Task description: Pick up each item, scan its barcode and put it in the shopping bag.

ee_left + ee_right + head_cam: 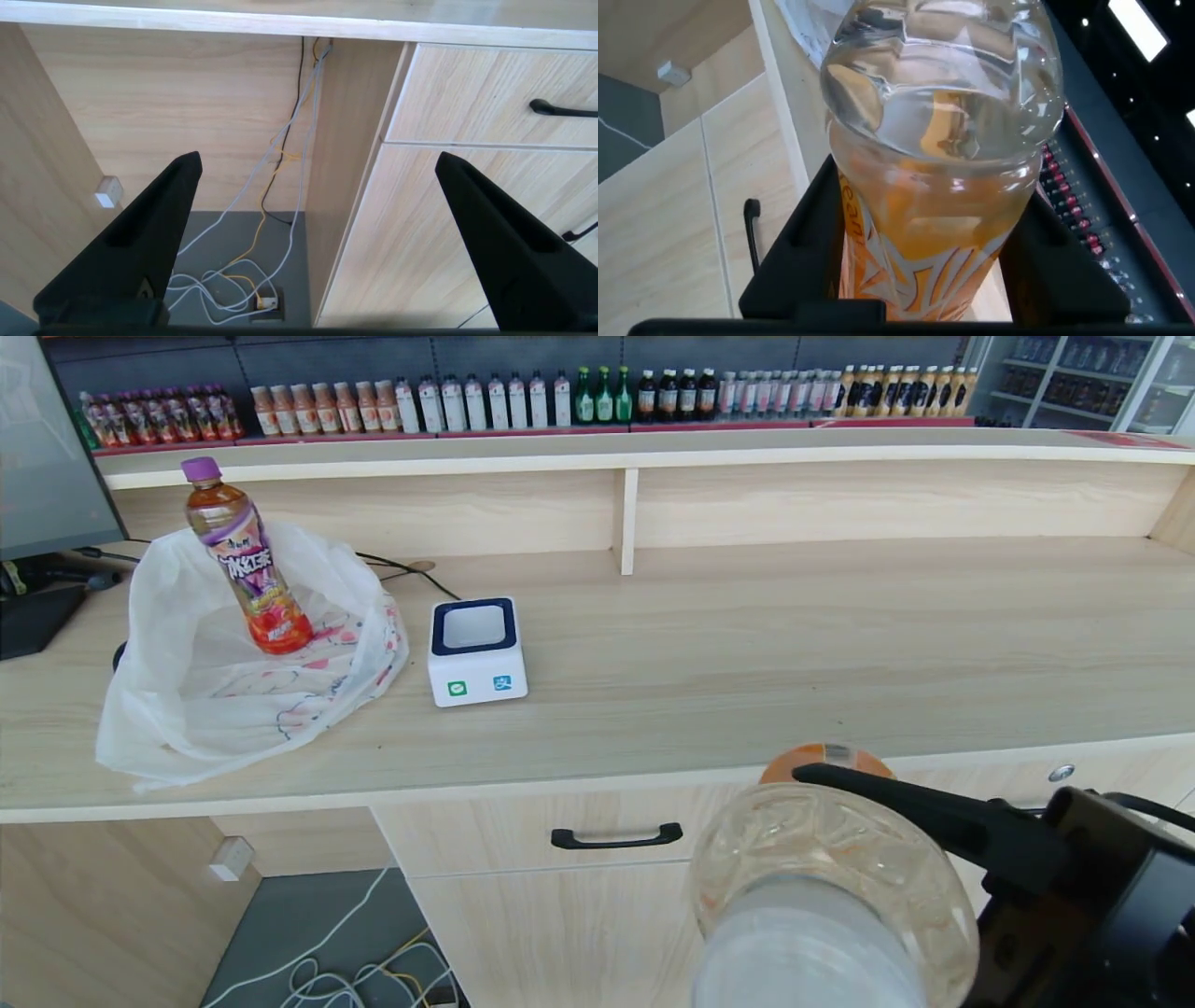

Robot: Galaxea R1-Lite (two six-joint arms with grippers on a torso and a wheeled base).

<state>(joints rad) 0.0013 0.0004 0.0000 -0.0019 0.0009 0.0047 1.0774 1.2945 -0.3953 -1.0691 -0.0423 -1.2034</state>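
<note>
On my left, higher than the light wooden counter [794, 644], the left gripper [318, 252] hangs released. Its black fingers [140, 252] are spread wide with nothing between them, and they face the cabinet side. On the counter's left end lies the crumpled white plastic shopping bag [177, 719]. A purple-capped tea bottle [247, 560] already stands in it, leaning slightly. Just beside the bag's right edge sits the small white scanner box with a dark blue rim [476, 649], window facing up.

Over on my right, the right gripper [924, 280] is clenched around the clear plastic bottle of orange drink [831, 887], one black finger on each flank. I hold it in front of the drawers, higher than the counter top. Its long axis runs away from me, white cap towards my head camera and orange end towards the counter edge.

As I judge it, the scan comes next. The scanner lies lower down, ahead and to the left of this gripper, with the bag beyond it. The right arm has the bottle, so the move is its to make.
</note>
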